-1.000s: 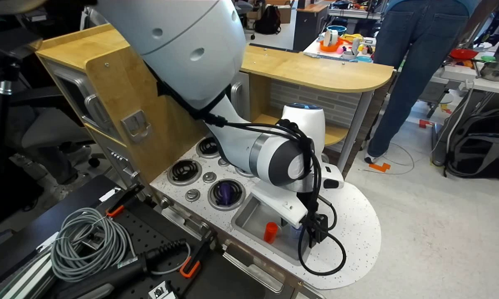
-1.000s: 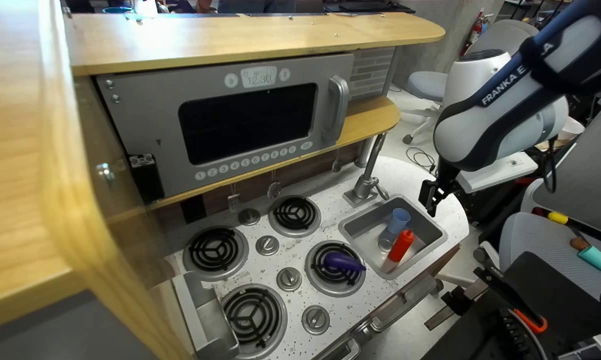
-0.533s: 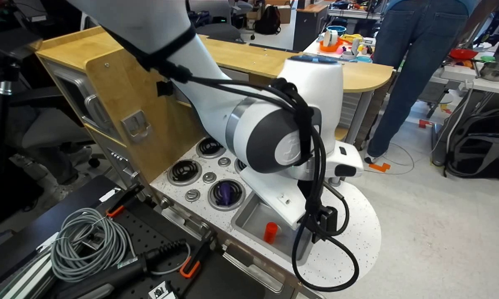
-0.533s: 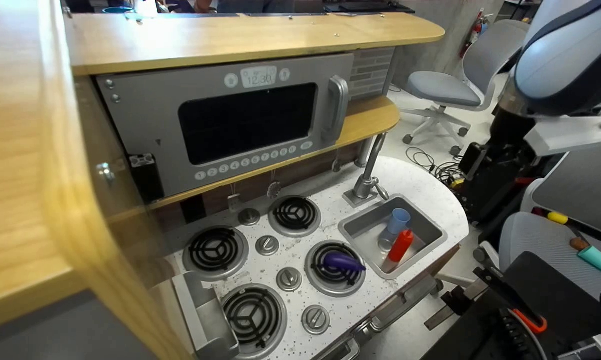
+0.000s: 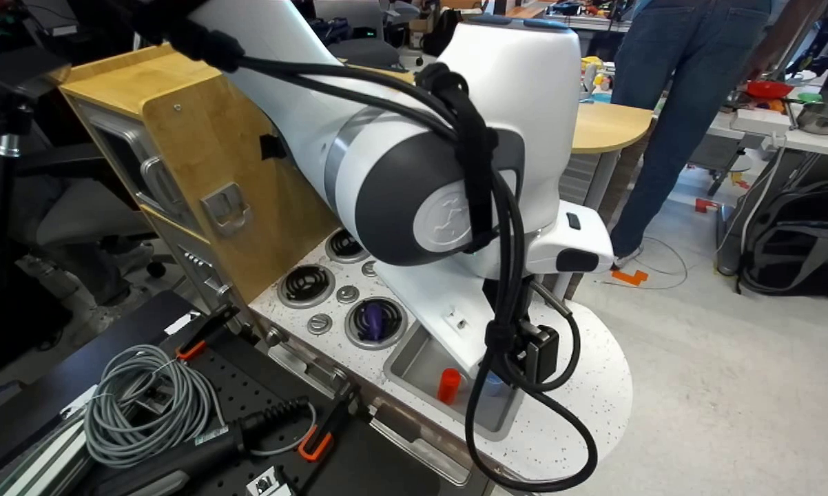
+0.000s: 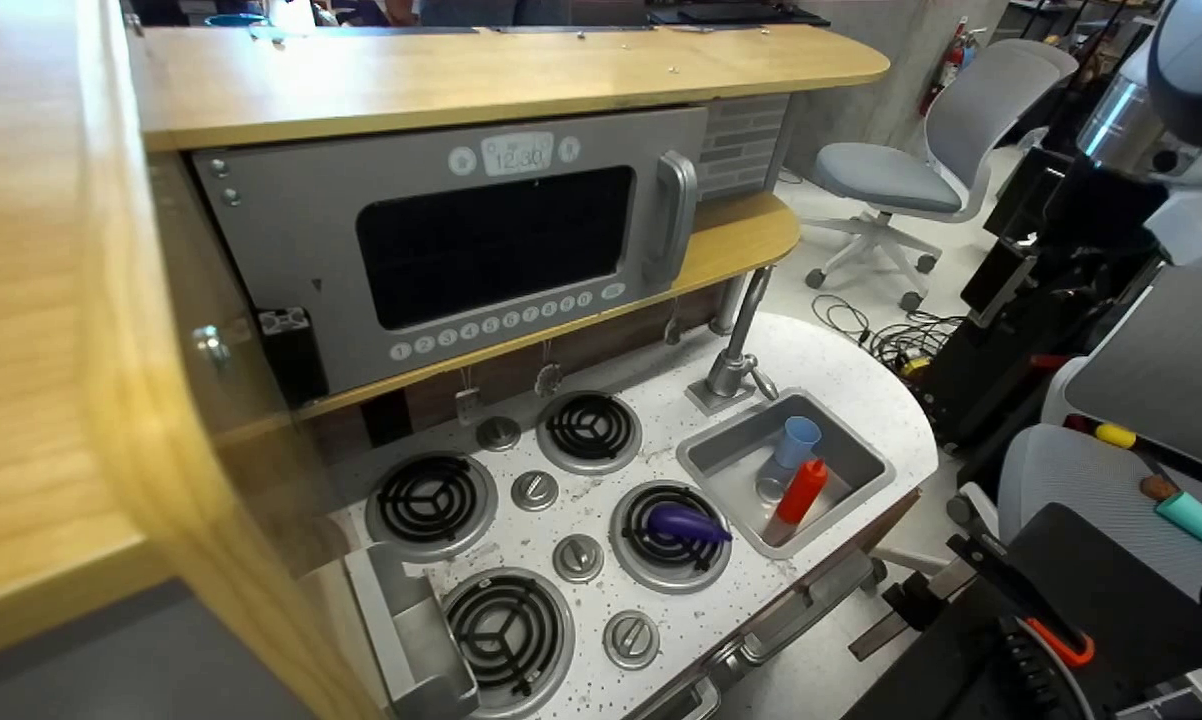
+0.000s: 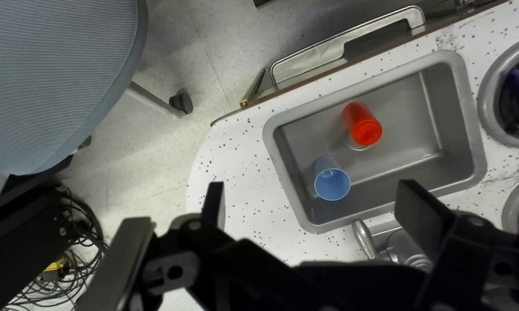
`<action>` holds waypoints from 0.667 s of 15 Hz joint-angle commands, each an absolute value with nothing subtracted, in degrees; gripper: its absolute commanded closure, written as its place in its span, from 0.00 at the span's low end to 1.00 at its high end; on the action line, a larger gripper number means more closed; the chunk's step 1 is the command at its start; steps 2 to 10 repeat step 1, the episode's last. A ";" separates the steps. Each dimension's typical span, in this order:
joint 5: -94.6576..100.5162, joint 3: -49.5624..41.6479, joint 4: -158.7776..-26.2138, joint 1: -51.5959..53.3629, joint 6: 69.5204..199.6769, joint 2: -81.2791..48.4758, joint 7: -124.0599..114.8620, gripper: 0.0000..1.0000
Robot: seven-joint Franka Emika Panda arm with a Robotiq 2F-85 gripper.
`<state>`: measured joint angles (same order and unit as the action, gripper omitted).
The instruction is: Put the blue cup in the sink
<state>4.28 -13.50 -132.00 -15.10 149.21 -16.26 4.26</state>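
The blue cup (image 7: pixel 332 185) stands upright in a corner of the grey sink (image 7: pixel 284 172), its mouth facing up. It also shows in the sink in both exterior views (image 6: pixel 799 440) (image 5: pixel 493 386), partly behind the arm's cables in one of them. My gripper (image 7: pixel 311 183) is open and empty, its fingers wide apart. It hangs well above the sink and counter, apart from the cup. In an exterior view the gripper (image 6: pixel 1001 282) is hard to make out against dark things behind it, up and right of the sink.
A red bottle (image 7: pixel 365 129) stands in the sink beside the cup. The metal faucet (image 6: pixel 739 350) rises at the sink's back edge. A purple eggplant-like object (image 6: pixel 683 522) lies on a black burner. A wooden shelf with a microwave (image 6: pixel 501 235) stands behind. Cables loop below the wrist (image 5: pixel 500 337).
My gripper has moved up and away from the sink, rightward in an exterior view, and the arm has risen. The blue cup and red bottle have not moved.
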 commanded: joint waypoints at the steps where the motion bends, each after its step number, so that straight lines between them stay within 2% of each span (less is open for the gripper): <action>1: 4.23 -13.62 -131.99 -14.93 149.08 -16.22 4.27 0.00; 10: 4.23 -13.62 -131.99 -14.93 149.08 -16.22 4.27 0.00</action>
